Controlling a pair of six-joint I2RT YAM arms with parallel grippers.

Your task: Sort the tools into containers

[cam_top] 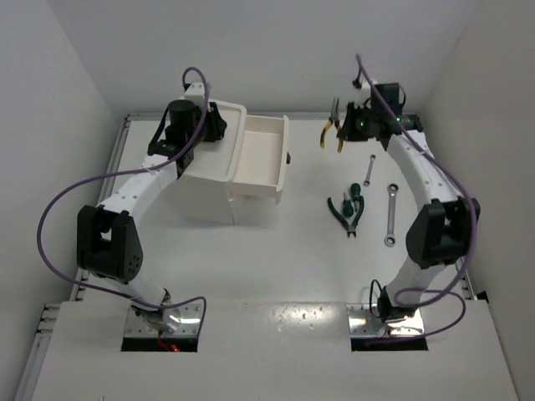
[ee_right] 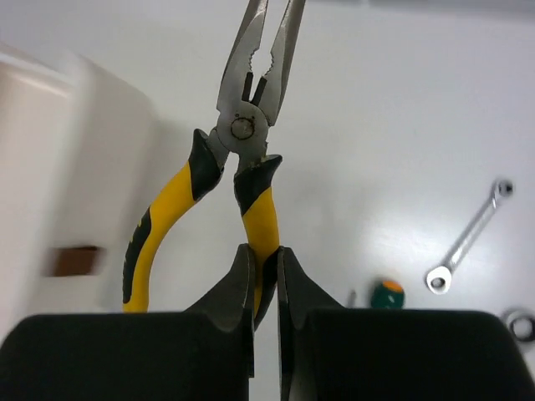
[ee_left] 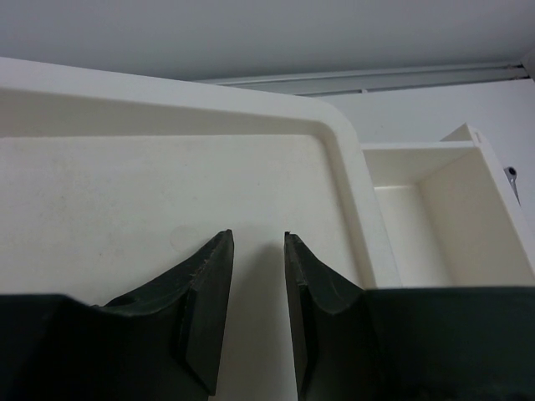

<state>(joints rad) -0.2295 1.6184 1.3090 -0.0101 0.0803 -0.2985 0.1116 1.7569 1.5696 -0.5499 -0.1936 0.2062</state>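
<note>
Yellow-handled steel pliers (ee_right: 248, 129), right of the white plastic drawer box (ee_left: 125, 175), are pinched by one handle in the black right gripper (ee_right: 265, 251). The black left gripper (ee_left: 259, 238) is partly open and empty over the box's top.

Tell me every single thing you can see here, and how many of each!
Box: one, white, far left part of the table.
Drawer: one, white, pulled out of the box's right side.
Yellow pliers: one, yellow and black handles, held by one handle.
Green pliers: one, dark green, lying right of the table's middle.
Screwdrivers: two, green and orange, beside the green pliers.
Wrenches: two, silver, lying on the table's right side.
Table: one, white.
Left gripper: one, black, open over the box's top.
Right gripper: one, black, shut on the yellow pliers.
</note>
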